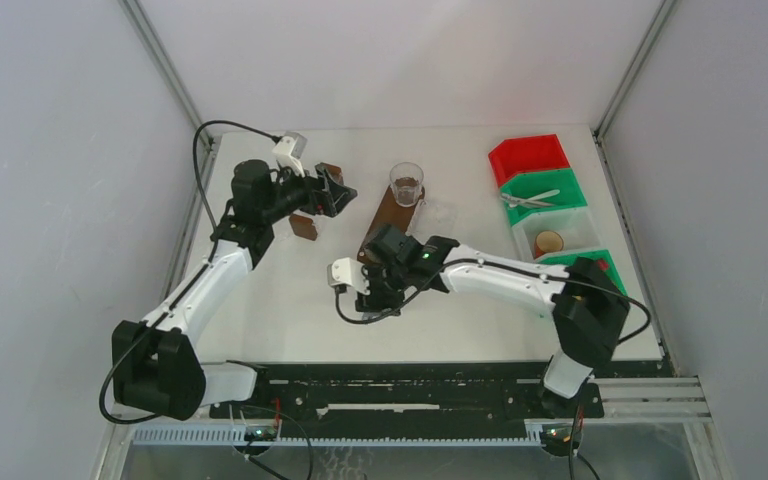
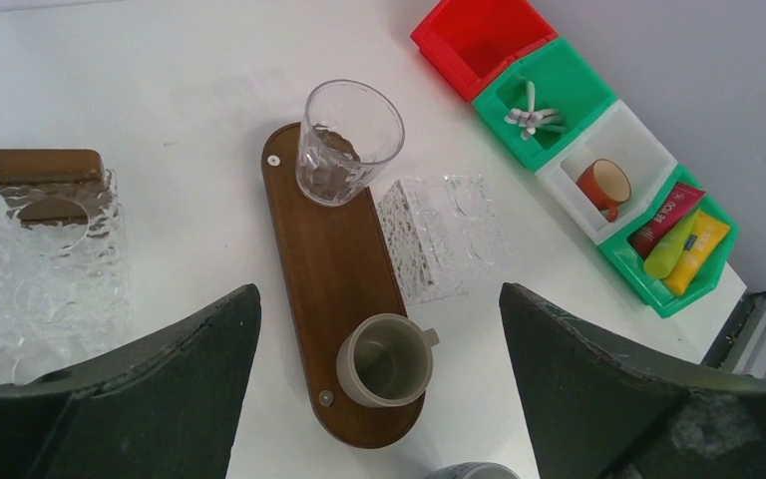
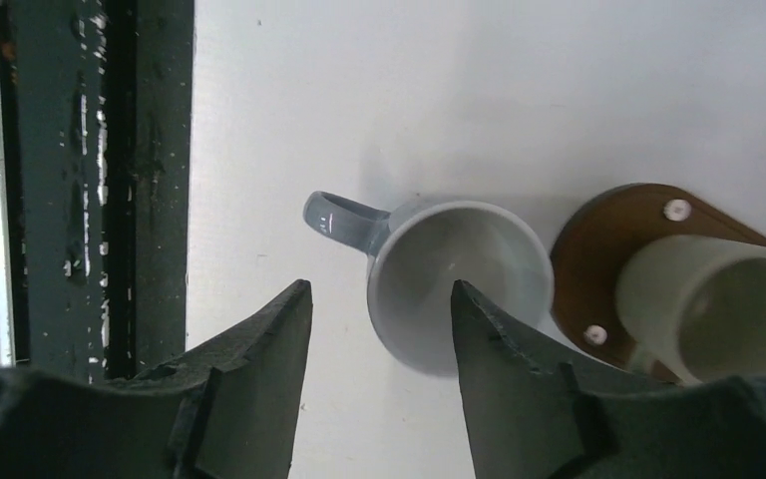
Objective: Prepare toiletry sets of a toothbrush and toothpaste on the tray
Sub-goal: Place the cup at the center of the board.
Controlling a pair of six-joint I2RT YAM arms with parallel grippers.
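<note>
White bench [image 1: 290,300], carrying everything listed below.

Row of four open bins [image 1: 550,205], well to the right of the tray [image 2: 331,269]: red, green, white and green, counted from the far end.

Tray of oblong brown wood, lying lengthwise away from the arm bases.

Two clear textured holders: one [image 2: 444,235] just beside the tray's right edge, the other [image 2: 40,269] well to the tray's left, with a brown wooden block [image 2: 45,165] on top.

Left fingers [image 2: 180,379] spread wide to the left of the tray's far half, with nothing between them.

Right fingers [image 3: 259,379] partly apart just off the tray's near end, straddling the handle-side wall of the grey mug [image 3: 449,284], with a gap visible beside the outer finger.

Clear glass tumbler [image 2: 349,140], upright on the tray's far end.

Beige mug [image 2: 384,361], upright on the tray's near end.

Grey mug on the bench, upright, off the tray and just beside its rounded near end.

Orange cup [image 2: 603,188] in the white bin.

Toothpaste in the nearest green bin, well apart from the tray: pink-red tube [image 2: 663,220], lime green tube [image 2: 670,246] and yellow tube [image 2: 698,254] lying side by side.

White toothbrushes [image 2: 531,115] in the farther green bin, also well to the tray's right; too small to count.
</note>
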